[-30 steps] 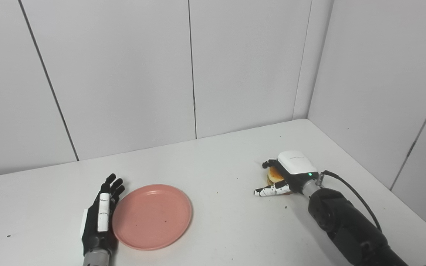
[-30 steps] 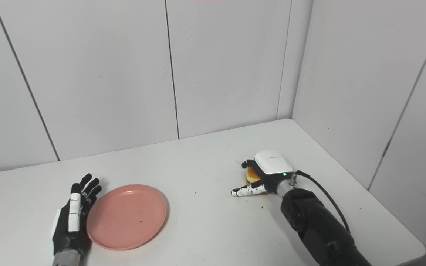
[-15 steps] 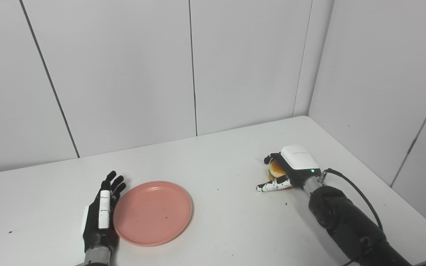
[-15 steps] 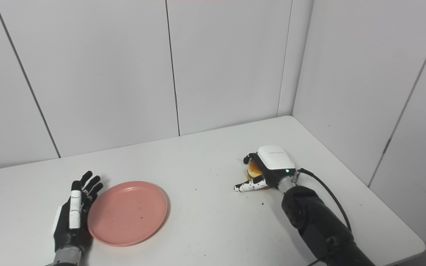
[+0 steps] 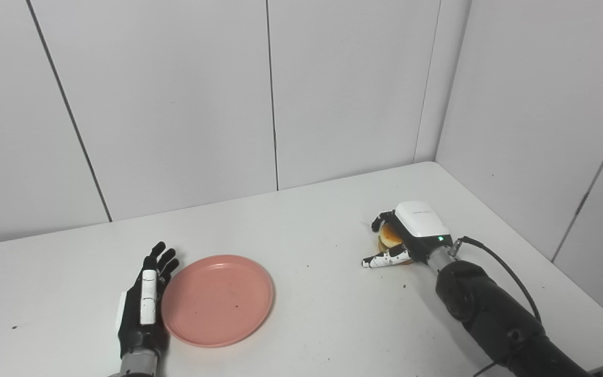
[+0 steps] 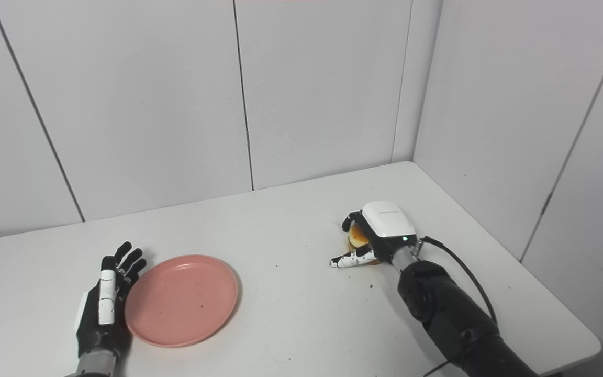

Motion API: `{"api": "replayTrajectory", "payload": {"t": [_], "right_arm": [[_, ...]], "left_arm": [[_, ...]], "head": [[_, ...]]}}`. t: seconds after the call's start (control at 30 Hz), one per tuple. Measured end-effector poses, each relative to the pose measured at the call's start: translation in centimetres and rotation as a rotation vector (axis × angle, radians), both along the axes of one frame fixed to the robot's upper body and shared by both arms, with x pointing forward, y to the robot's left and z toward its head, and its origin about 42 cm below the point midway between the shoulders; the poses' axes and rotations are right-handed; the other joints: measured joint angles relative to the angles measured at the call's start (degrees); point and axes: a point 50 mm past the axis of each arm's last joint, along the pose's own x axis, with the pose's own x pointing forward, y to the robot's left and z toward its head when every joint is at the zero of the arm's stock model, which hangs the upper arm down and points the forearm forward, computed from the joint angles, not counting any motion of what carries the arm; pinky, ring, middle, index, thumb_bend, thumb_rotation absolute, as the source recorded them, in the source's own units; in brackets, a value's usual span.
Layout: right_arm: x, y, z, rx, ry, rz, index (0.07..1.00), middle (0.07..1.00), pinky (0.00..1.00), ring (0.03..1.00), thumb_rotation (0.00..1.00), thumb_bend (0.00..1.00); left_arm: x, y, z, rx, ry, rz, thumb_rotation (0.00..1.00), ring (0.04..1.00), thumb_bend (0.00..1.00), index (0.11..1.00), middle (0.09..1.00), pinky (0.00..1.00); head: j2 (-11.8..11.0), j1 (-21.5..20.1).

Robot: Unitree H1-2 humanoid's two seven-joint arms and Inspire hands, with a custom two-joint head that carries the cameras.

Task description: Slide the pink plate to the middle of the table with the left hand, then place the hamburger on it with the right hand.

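Note:
The pink plate [image 5: 218, 300] lies flat on the white table [image 5: 312, 314], left of the middle. My left hand [image 5: 144, 303] rests open on the table, its fingers stretched along the plate's left rim and touching it or nearly so. At the right, the hamburger [image 5: 388, 235] shows as a tan bun under my right hand [image 5: 411, 233]. That hand's dark fingers curl over the bun's far side, and the white thumb lies along its near side. Most of the hamburger is hidden by the hand's white back.
Grey wall panels [image 5: 176, 104] close off the table at the back and on the right, meeting in a corner behind the right hand. A black cable [image 5: 495, 262] loops from the right wrist. Small dark specks dot the tabletop.
The whole picture has shifted a little, so the camera moved. The right hand has closed in slightly around the hamburger. The left hand and the plate keep their places on the table.

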Motion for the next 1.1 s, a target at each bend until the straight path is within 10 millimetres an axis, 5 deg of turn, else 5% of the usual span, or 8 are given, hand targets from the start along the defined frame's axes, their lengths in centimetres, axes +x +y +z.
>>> {"api": "replayTrajectory", "payload": {"t": [0.73,1.1], "right_arm": [[-0.2,5.7,8.8,-0.047,-0.190,0.223,0.454,0.427,0.30,0.362,0.43,0.67],[-0.1,9.9,11.2,-0.003,-0.251,0.333,0.452,0.419,0.29,0.355,0.43,0.68]], "left_arm": [[0.1,-0.6,0.1,0.016,0.003,0.013,0.91,0.871,0.86,0.823,0.868,0.96],[0.0,-2.1,0.2,0.036,0.006,0.017,0.93,0.851,0.83,0.802,0.846,0.84]], "head": [[0.00,1.85],[1.05,8.96]]}}
